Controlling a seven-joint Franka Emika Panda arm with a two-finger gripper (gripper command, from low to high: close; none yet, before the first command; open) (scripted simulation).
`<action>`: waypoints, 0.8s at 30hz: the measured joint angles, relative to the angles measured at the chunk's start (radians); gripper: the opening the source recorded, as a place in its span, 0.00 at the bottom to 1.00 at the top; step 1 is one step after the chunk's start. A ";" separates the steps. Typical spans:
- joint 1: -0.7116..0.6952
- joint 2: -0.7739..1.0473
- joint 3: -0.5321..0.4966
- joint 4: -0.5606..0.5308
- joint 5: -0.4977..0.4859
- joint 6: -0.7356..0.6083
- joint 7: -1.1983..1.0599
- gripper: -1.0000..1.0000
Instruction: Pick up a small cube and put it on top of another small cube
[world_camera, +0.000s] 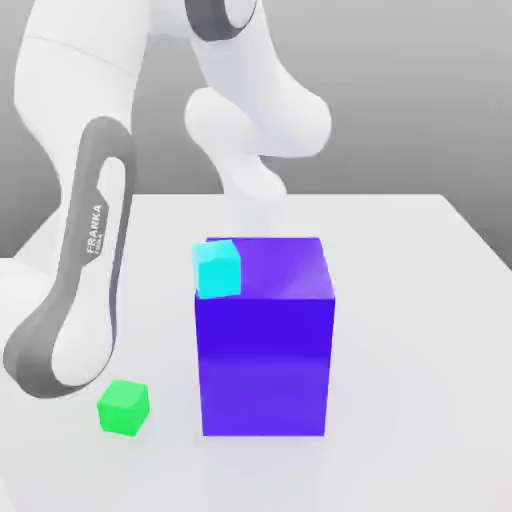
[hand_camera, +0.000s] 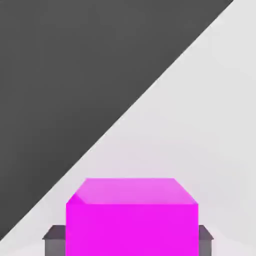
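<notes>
The large blue block (world_camera: 265, 350) is topped by the cyan cube (world_camera: 217, 270); the green cube (world_camera: 123, 408) is set apart nearby. The magenta cube (hand_camera: 132, 227) is gripped between the claw's fingers (hand_camera: 206, 245), beyond the bent arm (world_camera: 90, 250).

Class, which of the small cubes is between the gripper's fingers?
The magenta cube: a finger stands at each side. The green cube sits on the tabletop; the cyan one tops the blue block.

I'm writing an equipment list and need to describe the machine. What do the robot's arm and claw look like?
The arm is glossy white with rounded, swelling segments. Dark grey bands edge some joints, and one long grey strip carries the word FRANKA in white letters. The claw has two dark grey, block-shaped fingertips with straight edges.
</notes>
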 joint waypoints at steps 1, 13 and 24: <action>-0.002 0.012 0.003 0.003 0.003 0.009 -0.002 0.00; 0.038 -0.291 -0.015 -0.197 0.101 -0.089 0.164 0.00; 0.110 -0.557 -0.041 -0.480 0.070 -0.037 0.574 0.00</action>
